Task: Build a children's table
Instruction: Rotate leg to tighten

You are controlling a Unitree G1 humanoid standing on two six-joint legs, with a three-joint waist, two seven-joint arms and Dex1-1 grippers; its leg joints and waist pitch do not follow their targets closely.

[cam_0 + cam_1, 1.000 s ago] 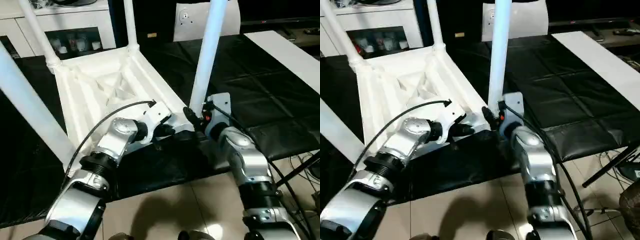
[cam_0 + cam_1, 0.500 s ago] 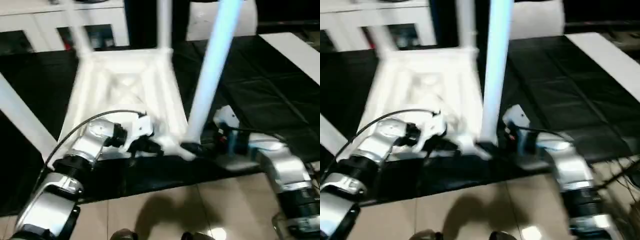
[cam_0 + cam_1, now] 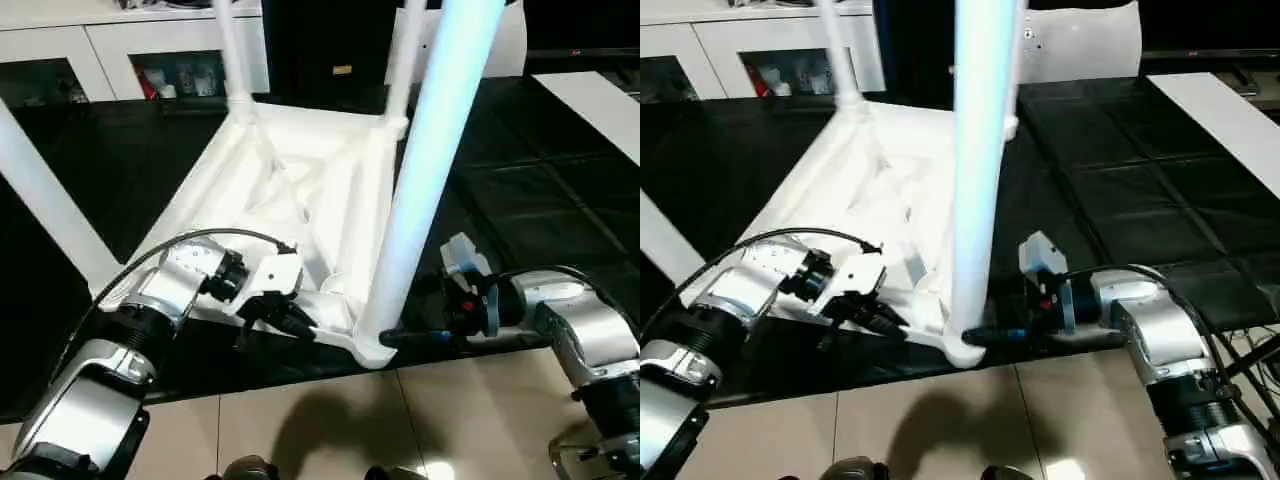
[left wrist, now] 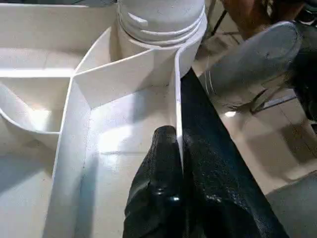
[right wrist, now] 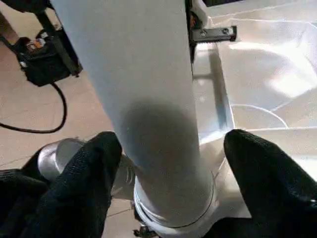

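The children's table [image 3: 300, 190] lies upside down on the black mat, ribbed underside up and its white legs standing in the corner sockets. The nearest leg [image 3: 430, 170] rises from the front corner, which hangs over the mat's edge. My left gripper [image 4: 179, 144] is shut on the thin rim wall of the table top [image 4: 177, 89] close to that corner, and also shows in the left eye view [image 3: 298, 325]. My right gripper [image 5: 168, 163] reaches in from the right at the leg's base [image 5: 163, 139]. Its black fingers [image 5: 94, 168] straddle the leg, open, with a gap on one side.
A white cabinet with glass doors [image 3: 120, 60] stands behind the mat. A flat white board [image 3: 600, 100] lies at the right on the mat [image 3: 520, 170]. Tiled floor [image 3: 330, 420] runs along the front. A black box with a cable [image 5: 44, 54] sits on the floor.
The table top has turned on the mat and its front corner has come nearer me. My right arm has swung out to the right, its gripper now at the leg's base. The view has shifted too.
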